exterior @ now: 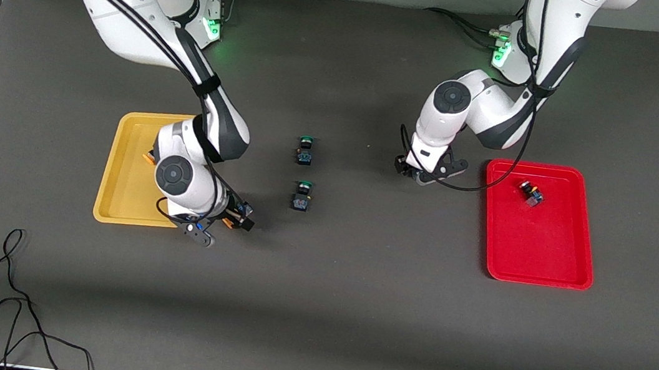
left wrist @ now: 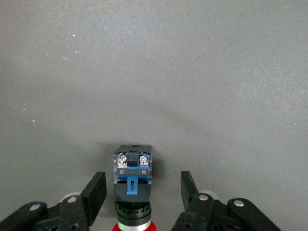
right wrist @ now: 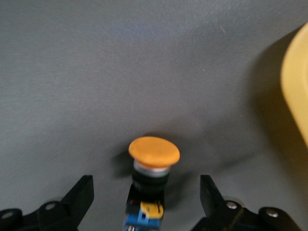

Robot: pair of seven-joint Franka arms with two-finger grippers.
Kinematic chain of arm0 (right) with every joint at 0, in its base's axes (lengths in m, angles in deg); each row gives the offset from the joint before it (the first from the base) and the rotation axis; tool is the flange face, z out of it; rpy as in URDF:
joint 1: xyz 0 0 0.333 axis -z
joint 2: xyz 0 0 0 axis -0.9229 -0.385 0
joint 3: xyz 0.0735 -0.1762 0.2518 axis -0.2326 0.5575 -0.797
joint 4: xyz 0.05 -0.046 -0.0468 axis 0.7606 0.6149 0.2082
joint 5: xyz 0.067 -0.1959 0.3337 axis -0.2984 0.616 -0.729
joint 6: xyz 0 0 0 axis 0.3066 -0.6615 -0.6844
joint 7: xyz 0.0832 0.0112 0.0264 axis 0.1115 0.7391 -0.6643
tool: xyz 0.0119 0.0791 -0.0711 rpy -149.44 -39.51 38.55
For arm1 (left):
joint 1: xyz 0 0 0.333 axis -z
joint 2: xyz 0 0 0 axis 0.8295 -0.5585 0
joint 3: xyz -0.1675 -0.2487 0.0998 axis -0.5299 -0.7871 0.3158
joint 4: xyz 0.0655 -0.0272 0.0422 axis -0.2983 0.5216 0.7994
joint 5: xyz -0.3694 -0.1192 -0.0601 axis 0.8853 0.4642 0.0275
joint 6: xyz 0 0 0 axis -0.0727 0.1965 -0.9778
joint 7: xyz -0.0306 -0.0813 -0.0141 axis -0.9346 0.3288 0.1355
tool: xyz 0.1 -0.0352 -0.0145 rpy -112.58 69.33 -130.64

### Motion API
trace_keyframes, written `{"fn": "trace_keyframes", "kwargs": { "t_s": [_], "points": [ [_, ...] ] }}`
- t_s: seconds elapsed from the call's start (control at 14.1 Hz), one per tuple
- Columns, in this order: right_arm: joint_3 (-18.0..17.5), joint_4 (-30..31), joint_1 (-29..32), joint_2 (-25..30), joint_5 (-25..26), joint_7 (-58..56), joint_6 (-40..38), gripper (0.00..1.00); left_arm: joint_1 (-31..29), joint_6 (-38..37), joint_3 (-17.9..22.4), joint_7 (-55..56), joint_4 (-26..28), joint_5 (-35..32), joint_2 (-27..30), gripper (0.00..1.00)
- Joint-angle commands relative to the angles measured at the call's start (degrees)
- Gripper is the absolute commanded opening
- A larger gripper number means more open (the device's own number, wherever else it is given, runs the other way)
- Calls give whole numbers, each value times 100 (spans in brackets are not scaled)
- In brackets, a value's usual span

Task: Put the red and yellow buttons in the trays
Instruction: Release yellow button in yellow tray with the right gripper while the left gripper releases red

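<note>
The yellow tray (exterior: 119, 184) is lying toward the right arm's end of the table with an orange-capped button (exterior: 148, 157) showing inside it at the arm's edge, and just beside the tray's nearer corner the right gripper (exterior: 223, 220) is sitting low with its fingers (right wrist: 79, 195) spread wide on either side of a yellow button (right wrist: 153, 153), not touching it. Two green-capped switches (exterior: 303, 172) are lying mid-table. The left gripper (exterior: 422, 174) is hanging just beside the red tray (exterior: 548, 249), jaws wide around a red button (left wrist: 133, 180) without gripping it, while another red button (exterior: 531, 193) is lying inside that tray.
</note>
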Motion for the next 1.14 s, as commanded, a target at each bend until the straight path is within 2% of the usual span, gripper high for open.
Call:
{"fn": "trace_keyframes", "kwargs": {
  "t_s": [0.0, 0.07, 0.14, 0.28, 0.35, 0.5, 0.64, 0.78, 0.92, 1.06],
  "points": [
    [1, -76, -16, -56, -7, 172, 63, 35, 16, 204, 36, 121, 329, -223, 285, 51],
    [1, -76, 1, -47, -7, 155, 37, 20, 16, 204, 36, 121, 337, -241, 285, 44],
    [1, -76, 19, -12, -33, 94, 10, 16, 16, 204, 36, 121, 346, -241, 285, 38],
    [1, -94, 28, 102, -60, 76, -139, 3, 16, 169, 36, 112, 337, -311, 294, 18],
    [1, -94, 37, 251, -60, 67, -261, 1, 7, 55, 45, 94, 259, -311, 320, 15],
    [19, -120, 211, 628, -60, 15, -761, 0, 16, -871, 36, 59, -126, -311, 513, 15],
    [71, -94, 448, 1111, -69, -467, -1367, 0, -2, -2356, 36, -386, -880, -250, 619, 15],
    [229, -50, 686, 1533, -69, -924, -1860, 0, -150, -3526, 62, -1071, -1663, -128, 619, 15],
    [693, 265, 687, 1815, -69, -1660, -1907, 0, -789, -4153, 53, -2386, -2078, 240, 680, 15],
    [1107, 773, 696, 1887, -208, -2487, -1504, 0, -1658, -4252, 62, -3915, -2132, 505, 759, 16]
  ]
}}
